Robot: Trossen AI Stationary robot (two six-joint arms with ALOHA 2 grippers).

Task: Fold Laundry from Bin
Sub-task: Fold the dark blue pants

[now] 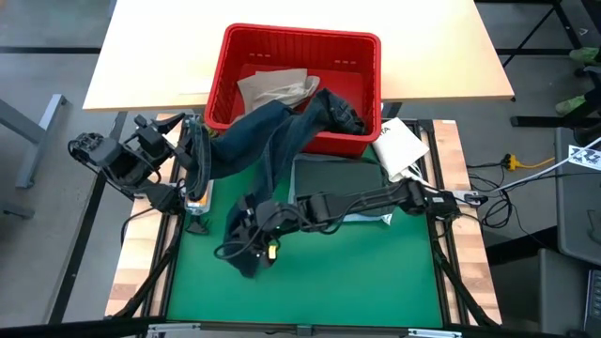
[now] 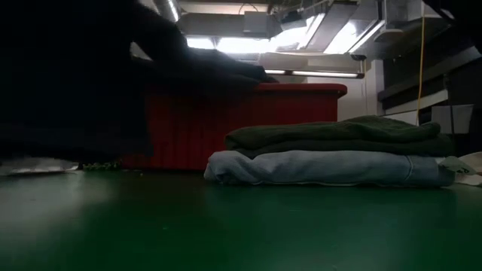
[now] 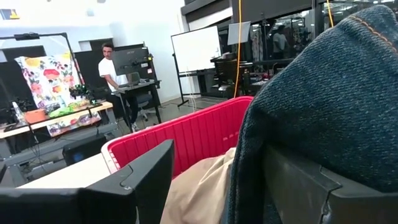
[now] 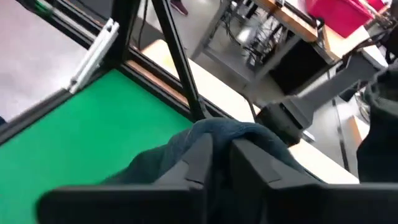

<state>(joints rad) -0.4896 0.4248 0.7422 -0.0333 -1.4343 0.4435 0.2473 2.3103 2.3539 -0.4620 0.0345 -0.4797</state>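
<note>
The red bin (image 1: 300, 38) stands at the table's far side with tan trousers (image 1: 277, 86) inside. Dark blue jeans (image 1: 272, 136) hang out over its near rim and run down toward the green mat. My right gripper (image 1: 249, 225) (image 4: 222, 146) reaches in from the right and is shut on the jeans' near end. My left gripper (image 1: 194, 155) (image 3: 217, 155) stands open and level at the left, beside the draped jeans (image 3: 336, 87). A folded dark green garment (image 2: 331, 132) lies on a folded light blue one (image 2: 324, 167). My right gripper pinches a bunched fold of the jeans (image 4: 230, 127) between its two fingers, slanting down from the table's right. The cloth below it hangs clear of the mat (image 1: 246, 258), and the rest runs slack up to the bin's rim. My left gripper does not pinch anything. The denim hangs over one open finger (image 3: 323, 186), and I cannot tell whether it rests on it.
A white packet (image 1: 399, 145) lies at the bin's right near corner. The folded stack (image 1: 338, 178) sits under my right arm. The green mat (image 1: 357, 282) stretches toward the near edge, with black frame rails on both sides.
</note>
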